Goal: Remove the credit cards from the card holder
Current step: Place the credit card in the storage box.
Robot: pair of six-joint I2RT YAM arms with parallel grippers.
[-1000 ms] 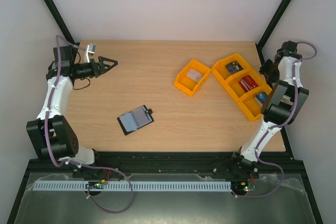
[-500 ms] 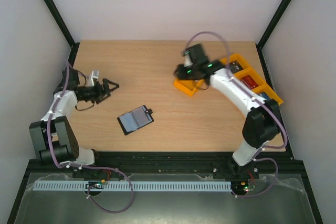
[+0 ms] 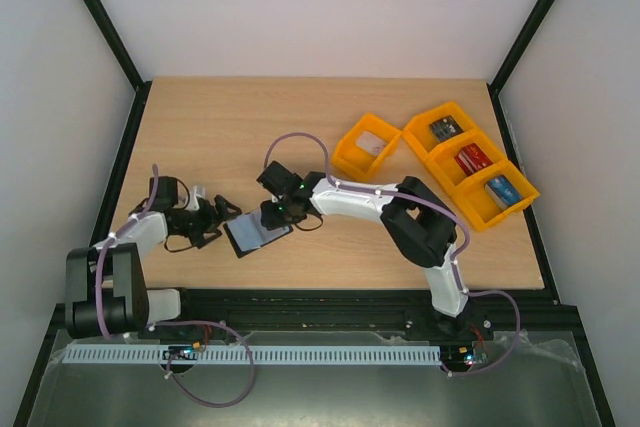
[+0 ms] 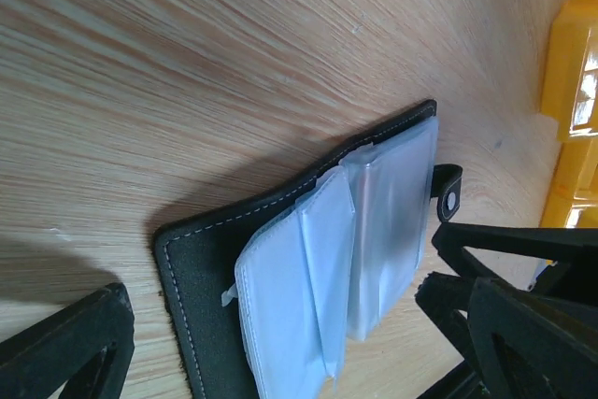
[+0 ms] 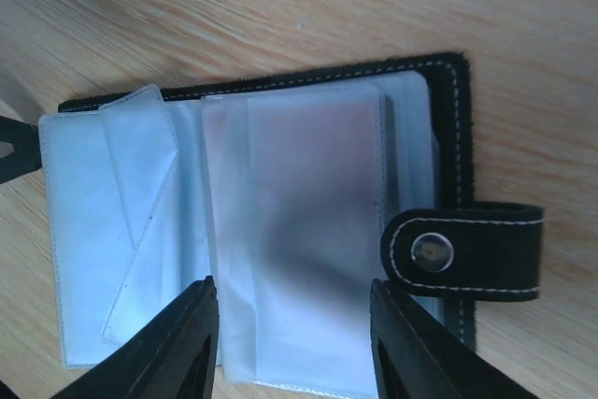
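Note:
The card holder (image 3: 256, 235) lies open on the table, black with pale blue-grey clear pockets (image 5: 290, 231) and a closing tab (image 5: 462, 252). My left gripper (image 3: 228, 213) sits open at its left edge, and in the left wrist view the card holder (image 4: 308, 277) lies between the wide-spread fingers (image 4: 70, 348). My right gripper (image 5: 294, 348) hovers open over the right-hand pockets, and the top view shows this gripper (image 3: 273, 214) at the holder's far edge. No card shows in the pockets. Credit cards, one of them red (image 3: 472, 158), lie in the orange trays.
A single orange tray (image 3: 352, 159) holding a pale card stands mid-right. A triple orange tray (image 3: 470, 209) sits at the right edge with a dark, a red and a blue card. Both arms meet over the wooden table (image 3: 230, 117) near its front.
Both arms have swung in to the card holder: the left from the table's far left, the right from the trays across the table. The holder has not moved.

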